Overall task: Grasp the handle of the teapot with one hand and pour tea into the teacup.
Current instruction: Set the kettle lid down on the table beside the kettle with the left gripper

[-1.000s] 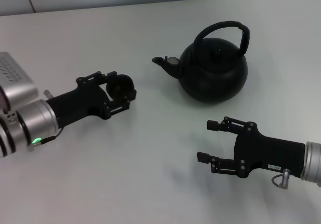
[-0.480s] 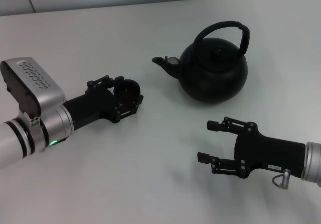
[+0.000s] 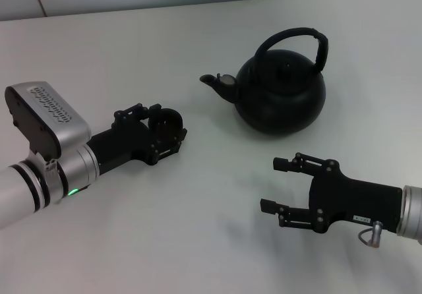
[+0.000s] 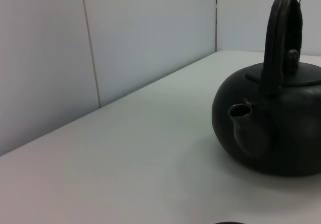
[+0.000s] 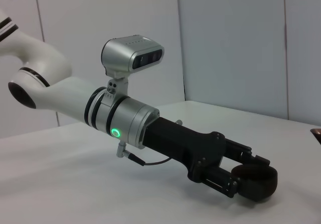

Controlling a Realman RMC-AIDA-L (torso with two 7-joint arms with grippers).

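Gripping teacup [image 3: 166, 120], left pincer [image 3: 161, 130] reaches toward teapot [image 3: 282, 91]; right pincer [image 3: 285, 187] low, jaws wide.

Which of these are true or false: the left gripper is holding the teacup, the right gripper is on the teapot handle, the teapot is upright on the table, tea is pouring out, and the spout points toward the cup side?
1. The left gripper is closed around the teacup. True.
2. The right gripper grips the handle. False: it is open and sits apart from the teapot, nearer the robot, touching nothing.
3. The teapot stands upright on the table with its lid on. True.
4. Tea is streaming from the spout. False: no liquid is visible at the spout.
5. The spout points toward the robot's left, the side where the teacup is. True.
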